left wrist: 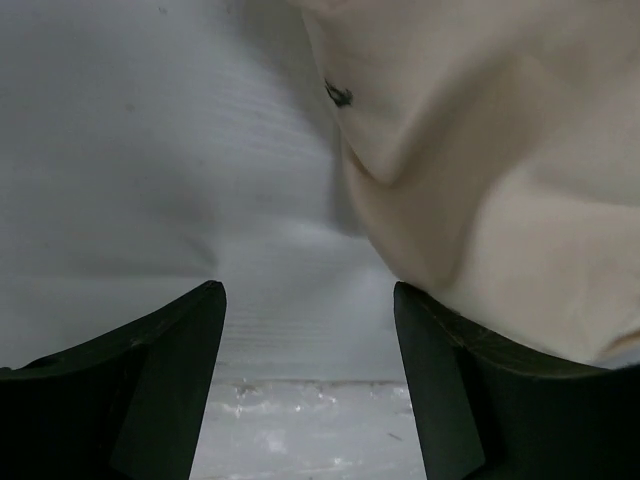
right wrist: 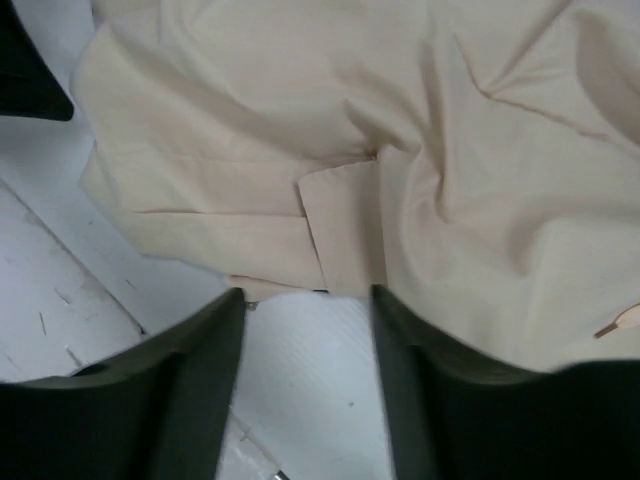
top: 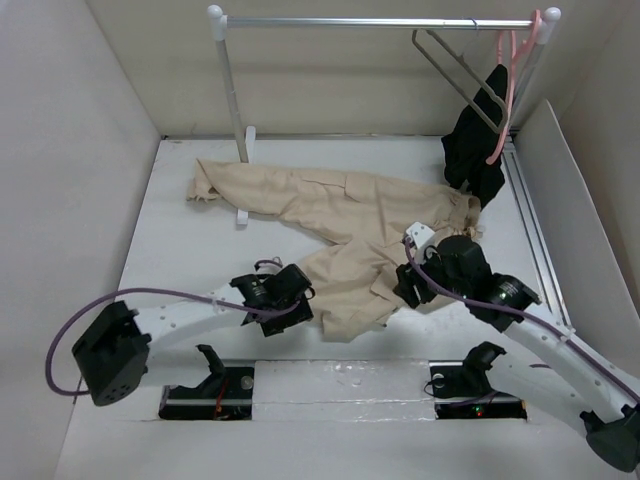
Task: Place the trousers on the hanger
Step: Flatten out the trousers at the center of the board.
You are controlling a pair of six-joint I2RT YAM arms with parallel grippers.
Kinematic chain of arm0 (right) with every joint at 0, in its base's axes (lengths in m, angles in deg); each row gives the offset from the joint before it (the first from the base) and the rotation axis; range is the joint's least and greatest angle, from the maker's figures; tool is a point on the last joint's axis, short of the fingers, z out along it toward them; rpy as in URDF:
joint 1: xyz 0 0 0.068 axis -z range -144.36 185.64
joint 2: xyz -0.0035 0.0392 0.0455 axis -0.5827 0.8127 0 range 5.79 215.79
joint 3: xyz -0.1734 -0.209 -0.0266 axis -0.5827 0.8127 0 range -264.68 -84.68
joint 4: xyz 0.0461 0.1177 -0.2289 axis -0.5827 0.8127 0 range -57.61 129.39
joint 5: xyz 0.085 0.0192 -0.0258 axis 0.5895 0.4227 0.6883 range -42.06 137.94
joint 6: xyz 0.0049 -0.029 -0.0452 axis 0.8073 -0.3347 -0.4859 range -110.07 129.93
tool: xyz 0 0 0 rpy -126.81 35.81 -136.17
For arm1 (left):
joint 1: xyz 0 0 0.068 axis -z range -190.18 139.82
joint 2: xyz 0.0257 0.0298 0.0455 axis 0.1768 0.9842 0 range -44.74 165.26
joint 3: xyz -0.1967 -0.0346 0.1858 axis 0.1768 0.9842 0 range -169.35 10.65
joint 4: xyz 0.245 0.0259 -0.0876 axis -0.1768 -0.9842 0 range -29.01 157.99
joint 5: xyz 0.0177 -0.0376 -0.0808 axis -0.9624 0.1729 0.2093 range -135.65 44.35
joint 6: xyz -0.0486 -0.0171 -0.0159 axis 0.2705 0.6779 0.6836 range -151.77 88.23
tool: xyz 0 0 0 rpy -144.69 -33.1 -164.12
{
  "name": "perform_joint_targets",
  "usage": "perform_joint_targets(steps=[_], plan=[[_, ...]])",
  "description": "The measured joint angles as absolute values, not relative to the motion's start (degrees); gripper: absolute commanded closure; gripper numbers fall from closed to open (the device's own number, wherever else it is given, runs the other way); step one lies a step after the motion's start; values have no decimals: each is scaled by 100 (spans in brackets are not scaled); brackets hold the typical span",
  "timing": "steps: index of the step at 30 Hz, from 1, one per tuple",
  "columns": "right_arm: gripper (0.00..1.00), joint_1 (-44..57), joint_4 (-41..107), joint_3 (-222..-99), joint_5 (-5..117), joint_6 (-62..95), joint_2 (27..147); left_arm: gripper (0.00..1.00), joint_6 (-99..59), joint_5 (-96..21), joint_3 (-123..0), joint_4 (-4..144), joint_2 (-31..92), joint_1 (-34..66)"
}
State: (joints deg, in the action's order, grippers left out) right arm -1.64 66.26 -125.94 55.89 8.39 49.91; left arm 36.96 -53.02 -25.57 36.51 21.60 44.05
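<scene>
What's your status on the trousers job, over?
Left tool open, empty. Right tool open, empty. Trousers spread on table, hanger bare on rail. Black garment hanging beside hanger, not blocking.

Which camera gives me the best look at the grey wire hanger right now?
The top external view: the wire hanger hangs on the rail at the far right, beside the pink hanger and black garment. Both wrist views show only beige trousers and table, no hanger.
</scene>
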Motion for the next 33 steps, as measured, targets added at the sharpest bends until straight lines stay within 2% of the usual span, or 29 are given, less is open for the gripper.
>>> perform_joint_targets(steps=[3, 8, 10, 13, 14, 15, 18, 20, 21, 23, 24, 25, 29, 33], plan=[[23, -277, 6665, -12590, 5536, 872, 5189, 37, 3709, -5405, -2601, 3924, 2814, 4322], [18, -303, 6698, -12244, 5167, 1126, 5196, 46, 3696, -5694, -2929, 4576, 3408, 4047], [11, -179, 6742, -11986, 4962, 1342, 5198, 48, 3694, -5834, -3053, 4744, 3588, 4023], [7, 361, 6667, -11575, 4774, 1543, 5205, 71, 3685, -5997, -3161, 4901, 3721, 4005], [7, 617, 6648, -11497, 4728, 1561, 5262, 90, 3672, -6054, -3174, 4941, 3723, 4005], [7, 870, 6635, -11464, 4675, 1567, 5349, 100, 3683, -6111, -3189, 4975, 3721, 4005], [10, 1653, 6403, -11462, 4603, 1491, 5753, 100, 3648, -6327, -3300, 4936, 3721, 4005], [20, 2053, 6143, -11462, 4658, 1438, 6079, 100, 3624, -6513, -3545, 4643, 3721, 4005], [38, 2212, 5990, -11464, 4728, 1425, 6263, 100, 3598, -6642, -3727, 4464, 3714, 4005], [68, 2446, 5693, -11481, 4942, 1397, 6669, 100, 3495, -6902, -4240, 3981, 3677, 4005], [90, 2536, 5537, -11499, 5034, 1386, 6921, 100, 3423, -7047, -4520, 3769, 3616, 4005], [98, 2625, 5389, -11540, 5154, 1370, 7203, 100, 3342, -7173, -4839, 3515, 3520, 4005], [100, 3032, 4954, -11667, 5724, 1331, 7793, 100, 2863, -7549, -6601, 2521, 3231, 4027], [100, 3318, 4731, -11667, 5915, 1248, 7753, 100, 2304, -7991, -9412, 1581, 3640, 4180]])
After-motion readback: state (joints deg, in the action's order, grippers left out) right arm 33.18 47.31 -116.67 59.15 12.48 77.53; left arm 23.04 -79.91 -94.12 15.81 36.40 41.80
